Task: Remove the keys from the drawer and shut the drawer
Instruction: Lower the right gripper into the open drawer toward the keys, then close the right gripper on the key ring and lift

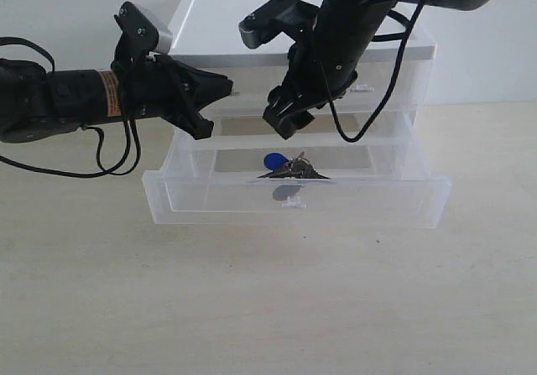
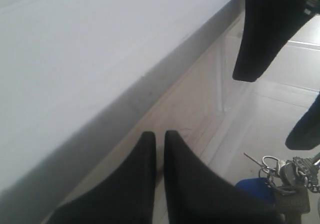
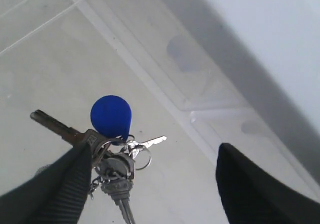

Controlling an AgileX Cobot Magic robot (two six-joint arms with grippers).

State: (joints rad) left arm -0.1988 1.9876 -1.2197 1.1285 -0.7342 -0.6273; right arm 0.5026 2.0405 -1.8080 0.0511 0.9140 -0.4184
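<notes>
- The keys point(image 3: 112, 149) lie flat on the floor of the drawer point(image 1: 210, 199), near the middle and close to the drawer's front wall. The key ring has a round blue tag.
- The drawer is pulled out, so nothing covers the keys.
- The right pincer point(image 1: 289, 123) hangs above the drawer, right over the keys. Its fingers are wide apart and hold nothing.
- The keys are thin and flat. If the pincer comes down too little, the fingers may close on air. If it comes down too far, they may scrape the drawer floor.
- The fingers may catch only one key. Then the bunch would dangle and swing, and it might slip out and fall back into the drawer.
- The keys sit close to the drawer's front wall, so a finger might bump that wall and shove the drawer.
- The left pincer point(image 2: 160, 139) has its fingers together and holds nothing. It waits over the drawer's back left part, near the other arm. The two arms might knock each other.
- The drawer looks light. A push on one end might make it go in crooked and jam.
- A hard push might slide the whole cabinet point(image 1: 252, 23) along the worktop point(image 1: 252, 308).
</notes>
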